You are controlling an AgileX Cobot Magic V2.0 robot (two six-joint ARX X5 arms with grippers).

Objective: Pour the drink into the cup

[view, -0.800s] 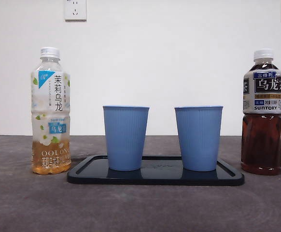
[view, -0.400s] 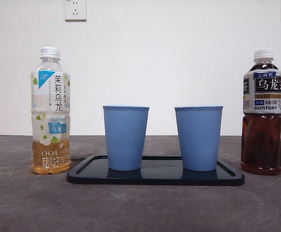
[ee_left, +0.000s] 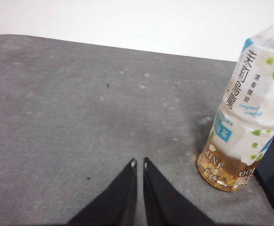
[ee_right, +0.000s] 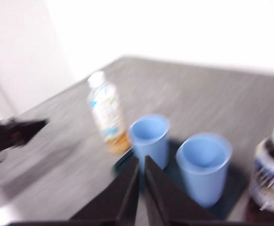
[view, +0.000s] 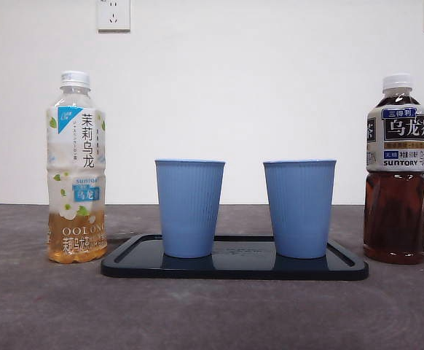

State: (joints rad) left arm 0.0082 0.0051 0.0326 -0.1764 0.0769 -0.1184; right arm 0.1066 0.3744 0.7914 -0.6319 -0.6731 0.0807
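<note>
A dark grey tabletop [view: 212, 313] is seen against a white wall. A black tray [view: 234, 264] lies near the middle of the tabletop, and two blue ribbed paper cups are stood upright on it, side by side and apart: one cup [view: 189, 208] toward the left end of the tray, the other cup [view: 299, 208] toward the right end. Just beside the tray, toward the left edge of the tabletop, a jasmine oolong tea bottle [view: 76, 168] with a white cap is stood upright, with pale amber drink low in it. Toward the right edge a dark Suntory oolong tea bottle [view: 395, 169] is stood, capped and nearly full. The left pincer [ee_left: 138, 163] is held above bare tabletop near the jasmine bottle, its jaws brought together, nothing gripped. The right pincer [ee_right: 141, 160] is held high above the tray, its view blurred, jaws likewise together.
</note>
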